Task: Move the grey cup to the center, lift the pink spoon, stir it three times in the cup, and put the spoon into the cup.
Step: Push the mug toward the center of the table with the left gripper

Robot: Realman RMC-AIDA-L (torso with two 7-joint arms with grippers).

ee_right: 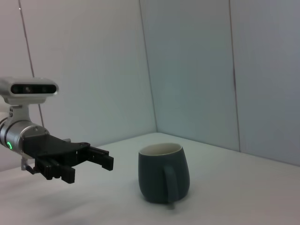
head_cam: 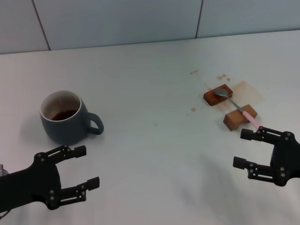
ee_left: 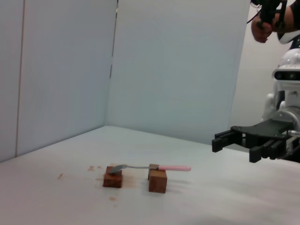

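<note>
The grey cup (head_cam: 63, 118) stands upright on the left of the white table, handle pointing right, brown stains inside; the right wrist view shows the cup (ee_right: 163, 172) too. The pink spoon (head_cam: 238, 107) lies across two brown wooden blocks on the right, silver bowl on the far block, pink handle end toward the near edge; the left wrist view shows the spoon (ee_left: 154, 167) side-on. My left gripper (head_cam: 84, 168) hovers open in front of the cup, apart from it. My right gripper (head_cam: 242, 148) is open just in front of the spoon's handle end, holding nothing.
The two wooden blocks (head_cam: 218, 97) (head_cam: 239, 117) sit on a brown stain patch (head_cam: 246, 90). Small brown spots dot the table near them. A white panel wall (head_cam: 140, 18) runs along the table's far edge.
</note>
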